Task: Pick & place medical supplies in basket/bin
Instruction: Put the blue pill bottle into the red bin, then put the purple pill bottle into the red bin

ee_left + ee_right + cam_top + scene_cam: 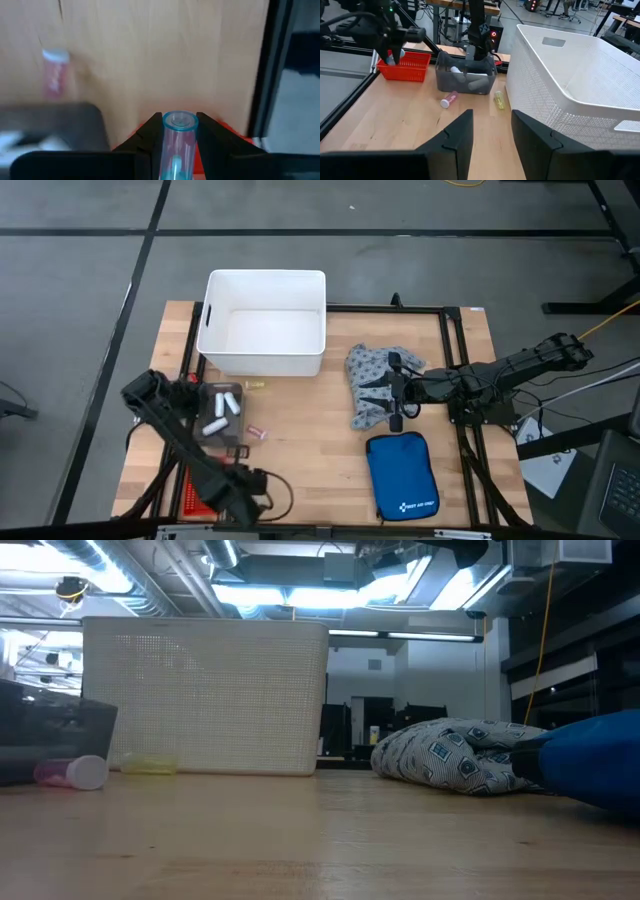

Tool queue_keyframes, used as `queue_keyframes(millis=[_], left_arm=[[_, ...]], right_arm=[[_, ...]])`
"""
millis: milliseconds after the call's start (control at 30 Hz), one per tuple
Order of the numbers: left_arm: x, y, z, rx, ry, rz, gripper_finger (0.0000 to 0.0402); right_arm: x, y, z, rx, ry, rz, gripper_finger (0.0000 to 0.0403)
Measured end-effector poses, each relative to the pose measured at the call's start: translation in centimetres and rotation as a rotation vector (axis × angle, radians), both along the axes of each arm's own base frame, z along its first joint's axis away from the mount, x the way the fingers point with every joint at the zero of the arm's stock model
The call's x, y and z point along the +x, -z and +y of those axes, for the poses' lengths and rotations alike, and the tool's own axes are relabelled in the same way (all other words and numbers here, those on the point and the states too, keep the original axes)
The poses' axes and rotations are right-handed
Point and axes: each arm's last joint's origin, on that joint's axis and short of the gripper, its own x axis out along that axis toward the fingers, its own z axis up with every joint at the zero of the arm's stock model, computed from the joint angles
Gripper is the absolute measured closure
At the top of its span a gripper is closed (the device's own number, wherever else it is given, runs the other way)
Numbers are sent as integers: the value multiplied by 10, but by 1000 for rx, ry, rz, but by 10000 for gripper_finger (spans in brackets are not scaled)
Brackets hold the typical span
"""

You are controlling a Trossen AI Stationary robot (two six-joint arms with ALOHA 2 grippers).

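**A:** What is shown from above?

**B:** A wooden table (310,430) is seen from overhead. A white tub (264,322) is placed at its far edge. A grey tray (222,412) holding white rolls (213,426) is set near the left side, with a pink vial (258,432) lying just beside it and a yellow vial (255,385) near the tub. The red basket (195,492) is found at the near left corner, largely covered by the left arm. The left gripper (243,480) is positioned near the basket. The grey-blue garment (372,380) is crumpled right of centre, and the right gripper (388,392) is held over it. A blue pouch (402,476) lies nearer the front.

**A:** And at table height?

**B:** The tub (205,695) is seen on the left, the garment (455,755) heaped on the right, partly hidden by the pouch (595,760). The pink vial (72,772) lies at the left edge.

**A:** What is shown at the left wrist?

**B:** A clear blue-tinted vial (176,142) is clamped between the fingers (145,140) of the left gripper (177,150), over a patch of red. The pink vial (54,72) is blurred on the wood beyond.

**A:** And the right wrist?

**B:** The fingers (457,135) of the right gripper (492,135) are parted with nothing between them. Beyond, the basket (405,67), the tray (466,77), both loose vials and the tub (575,75) are visible. The left gripper (394,52) is held just over the basket's rim.
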Motion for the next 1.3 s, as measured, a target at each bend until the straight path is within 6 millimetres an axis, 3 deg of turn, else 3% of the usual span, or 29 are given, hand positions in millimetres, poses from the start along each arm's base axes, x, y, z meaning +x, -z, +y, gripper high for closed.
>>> queue_keyframes(millis=[333,633,833,1300], left_arm=[[-50,0,-41,14,-290,-39,309],[-86,10,-55,52,-498,-45,308],[-91,26,-51,99,-582,-30,292],[-87,28,-40,195,-520,-48,222]], right_arm=[[0,0,2,24,-60,6,268],[0,0,3,41,-97,10,268],[0,0,3,41,-97,10,268],[0,0,3,40,-97,10,268]])
